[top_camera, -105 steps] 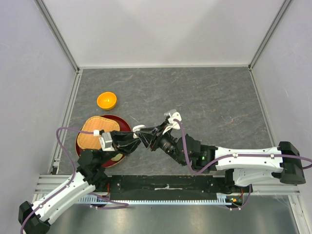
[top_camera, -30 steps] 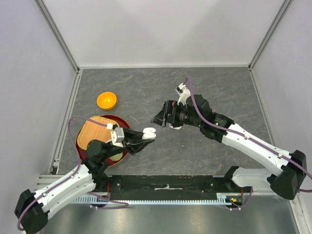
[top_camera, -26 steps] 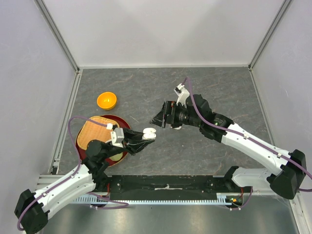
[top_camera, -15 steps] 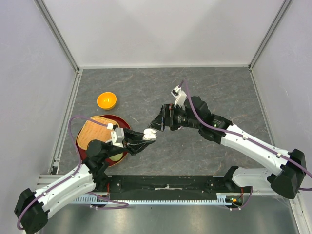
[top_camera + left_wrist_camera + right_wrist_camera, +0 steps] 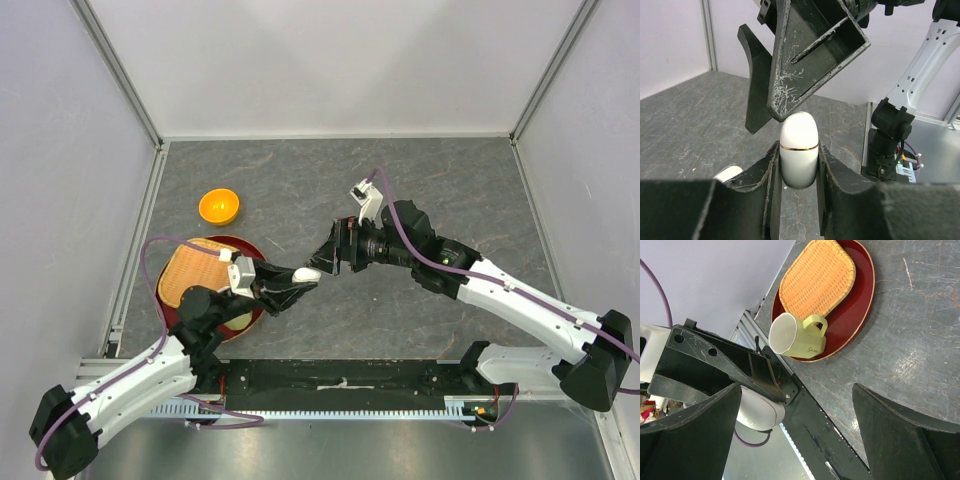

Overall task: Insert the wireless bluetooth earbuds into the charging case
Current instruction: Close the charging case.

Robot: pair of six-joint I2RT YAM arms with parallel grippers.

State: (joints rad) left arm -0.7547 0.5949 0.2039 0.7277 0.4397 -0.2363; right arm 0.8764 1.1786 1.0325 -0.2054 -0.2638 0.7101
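Within the last second the right claw [image 5: 326, 257], spread wide and empty, has closed in onto the tip of the lid-shut charging case [image 5: 799, 150] clamped between the left claw [image 5: 301, 280] fingers; no earbuds visible, insertion judged done.

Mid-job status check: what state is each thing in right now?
charging case: lid closed, held by the left fingers
left fingers: shut on the charging case
right fingers: open, tips at the case's top
mug: on the red plate, looks empty
woven basket: on the red plate, empty
orange bowl: upright on the table, looks empty
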